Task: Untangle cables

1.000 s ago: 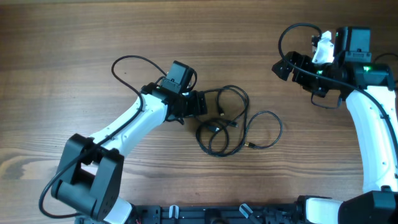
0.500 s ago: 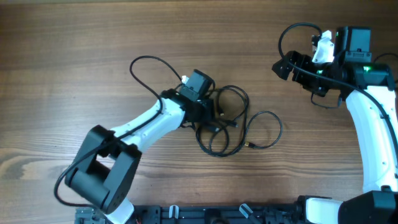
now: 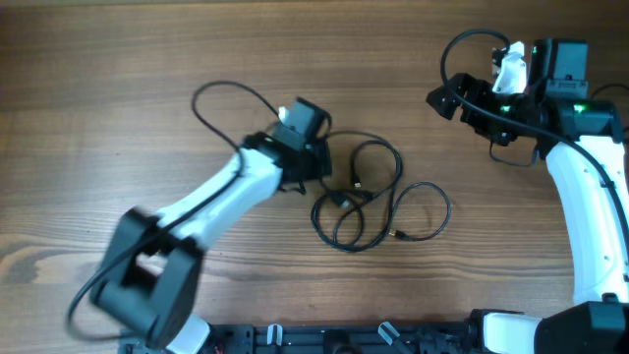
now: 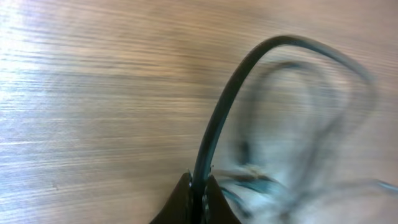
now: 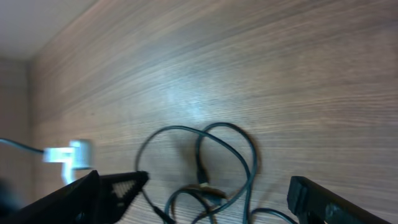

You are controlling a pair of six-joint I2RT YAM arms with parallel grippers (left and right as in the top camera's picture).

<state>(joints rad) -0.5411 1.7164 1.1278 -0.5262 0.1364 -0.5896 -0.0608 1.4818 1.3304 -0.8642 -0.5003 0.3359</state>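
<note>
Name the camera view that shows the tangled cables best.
Overhead: most loops in sight, part hidden under the left tool. Left wrist shows one strand pinched in the left tool, the rest blurred. Right wrist shows only some loops, cut off below.

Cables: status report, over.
Left end effector shut on one strand of the cables. Right end effector open, off to the side. Loops tangled together. Nothing blocking.
</note>
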